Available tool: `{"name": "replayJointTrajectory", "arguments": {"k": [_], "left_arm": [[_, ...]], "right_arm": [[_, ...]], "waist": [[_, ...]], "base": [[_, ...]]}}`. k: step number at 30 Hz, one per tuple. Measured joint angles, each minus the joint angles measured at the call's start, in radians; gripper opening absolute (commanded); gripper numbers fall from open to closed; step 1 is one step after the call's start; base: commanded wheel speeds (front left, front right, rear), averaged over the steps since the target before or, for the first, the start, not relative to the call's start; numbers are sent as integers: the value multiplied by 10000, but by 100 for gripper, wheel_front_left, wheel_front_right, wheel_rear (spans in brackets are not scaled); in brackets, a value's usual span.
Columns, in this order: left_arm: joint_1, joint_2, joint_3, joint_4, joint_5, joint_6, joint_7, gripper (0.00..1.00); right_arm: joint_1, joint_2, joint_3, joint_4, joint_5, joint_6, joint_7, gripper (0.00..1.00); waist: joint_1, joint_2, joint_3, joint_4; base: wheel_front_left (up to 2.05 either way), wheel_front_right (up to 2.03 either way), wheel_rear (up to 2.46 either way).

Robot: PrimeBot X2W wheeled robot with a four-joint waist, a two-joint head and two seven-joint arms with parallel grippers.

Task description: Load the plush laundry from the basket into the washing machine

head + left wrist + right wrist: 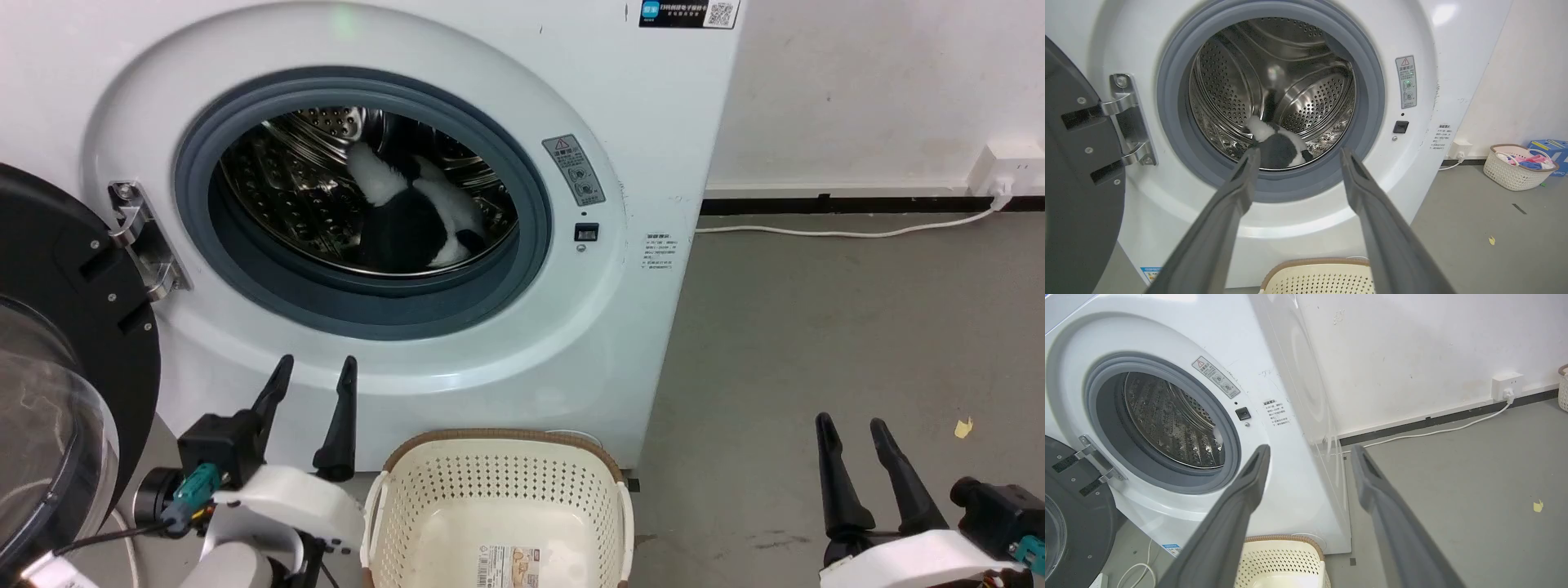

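1 fluffy black-and-white plush toy (412, 214) lies in drum of white front-loading washing machine (571, 343). Cream perforated plastic basket (498, 482) sits under porthole for short transfer, visible part bare. Left gripper (317, 360), right gripper (851, 421): jaws spread, nothing held; loading looks done.

From the head we look forward and down, from near, upon the washing machine (637, 163). Our left wrist faces its drum (1224, 73) squarely; our right wrist views it obliquely. All views share the basket (490, 482) rim.

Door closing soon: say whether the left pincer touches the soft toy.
Apart. Head view: the left pincer sits outside the washer; the soft toy lies inside the drum.
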Motion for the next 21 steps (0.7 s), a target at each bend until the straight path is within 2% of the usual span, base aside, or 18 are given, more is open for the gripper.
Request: {"name": "replayJointTrajectory", "arguments": {"k": [6, 12, 21], "left_arm": [[720, -61, 460, -514, 52, 75, -73, 100], [1252, -431, 940, -832, 215, 77, -75, 100], [1689, -863, 1047, -704, 525, -222, -75, 100]], "right_arm": [[206, 0, 17, 90, 4, 0, -86, 100], [328, 2, 19, 111, -35, 0, -157, 100], [550, 2, 182, 113, -380, 0, -157, 100]], "waist": [[0, 0, 34, 20], [0, 0, 38, 54], [0, 0, 21, 36]], "base": [[0, 0, 0], [0, 0, 0], [0, 0, 0]]}}
